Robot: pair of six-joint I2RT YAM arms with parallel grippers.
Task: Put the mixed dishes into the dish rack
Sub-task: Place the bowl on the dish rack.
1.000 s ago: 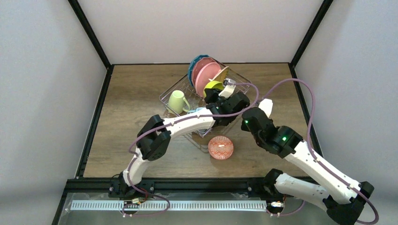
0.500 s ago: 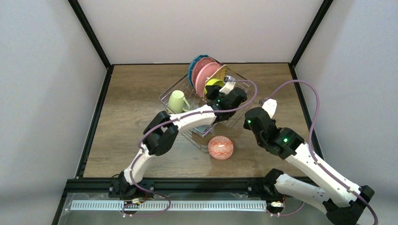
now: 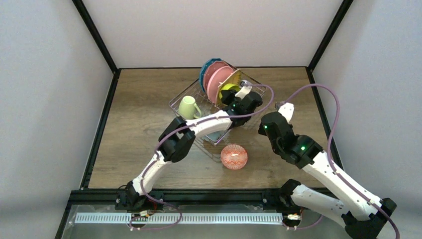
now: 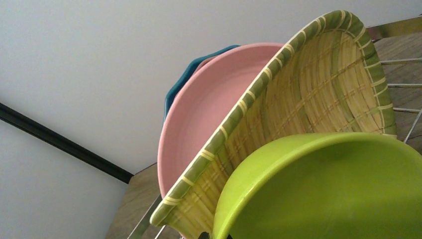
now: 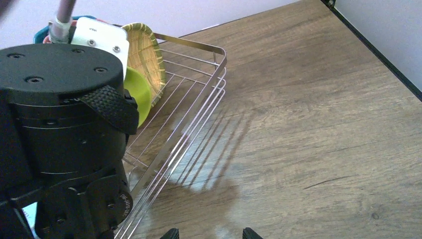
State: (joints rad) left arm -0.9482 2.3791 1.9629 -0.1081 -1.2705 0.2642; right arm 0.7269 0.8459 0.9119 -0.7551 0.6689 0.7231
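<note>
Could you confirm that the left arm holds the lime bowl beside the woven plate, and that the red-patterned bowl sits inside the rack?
Not quite: the top view shows the red-patterned bowl on the table, outside the rack. The left end effector does hold the lime bowl beside the woven plate.

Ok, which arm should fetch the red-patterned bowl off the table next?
Right: the right tool is open and empty; the left tool is shut on the lime bowl in the dish rack.
</note>
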